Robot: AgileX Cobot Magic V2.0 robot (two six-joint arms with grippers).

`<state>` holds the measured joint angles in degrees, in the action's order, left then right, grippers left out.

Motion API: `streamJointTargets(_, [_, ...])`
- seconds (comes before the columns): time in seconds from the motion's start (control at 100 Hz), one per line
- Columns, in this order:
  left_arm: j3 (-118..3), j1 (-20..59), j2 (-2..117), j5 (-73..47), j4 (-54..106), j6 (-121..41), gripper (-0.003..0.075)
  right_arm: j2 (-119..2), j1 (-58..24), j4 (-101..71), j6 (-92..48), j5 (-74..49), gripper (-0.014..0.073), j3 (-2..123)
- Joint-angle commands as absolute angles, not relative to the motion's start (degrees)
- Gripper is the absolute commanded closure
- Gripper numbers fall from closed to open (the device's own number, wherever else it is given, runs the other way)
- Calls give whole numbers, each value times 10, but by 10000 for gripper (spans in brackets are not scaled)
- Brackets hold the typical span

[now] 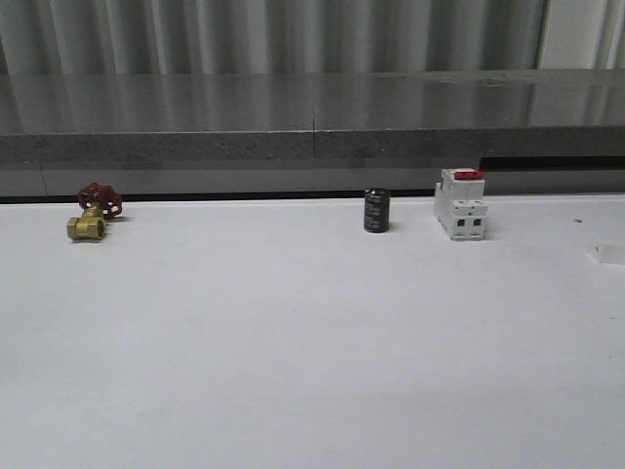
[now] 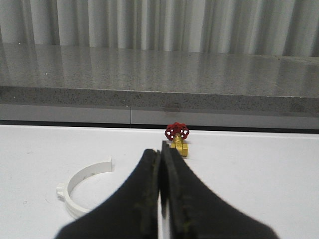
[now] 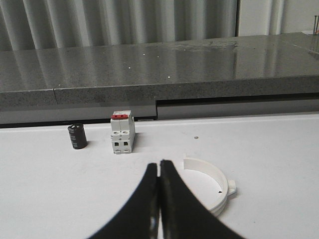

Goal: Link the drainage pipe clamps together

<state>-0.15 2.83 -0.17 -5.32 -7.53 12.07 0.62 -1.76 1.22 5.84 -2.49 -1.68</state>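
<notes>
One white half-ring drainage pipe clamp (image 2: 79, 186) lies flat on the white table, beside my left gripper (image 2: 160, 152), which is shut with nothing between its black fingers. A second white half-ring clamp (image 3: 214, 186) lies beside my right gripper (image 3: 158, 165), whose fingers are also pressed shut and hold nothing. Each clamp is partly hidden behind the fingers in its wrist view. Neither gripper touches a clamp.
A brass valve with a red handwheel (image 1: 94, 213) (image 2: 177, 138) stands at the back left. A black cylinder (image 1: 377, 211) (image 3: 77, 136) and a white boxy breaker with a red top (image 1: 461, 203) (image 3: 122, 132) stand at the back right. A grey stone ledge (image 1: 312, 122) runs behind the table.
</notes>
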Motion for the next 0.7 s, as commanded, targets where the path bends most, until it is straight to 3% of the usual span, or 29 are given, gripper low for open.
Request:
streamJointTargets(0.0, [25,27,-20,-6,-72,126,741,17,-17,17,54,23,661,-5])
streamJointTargets(0.41, [-28,27,-13,-25,-58,126,741,17,-17,17,54,23,661,-5])
streamJointTargets(0.69, [-208,27,133,-222,-48,126,741,17,-17,17,54,23,661,-5])
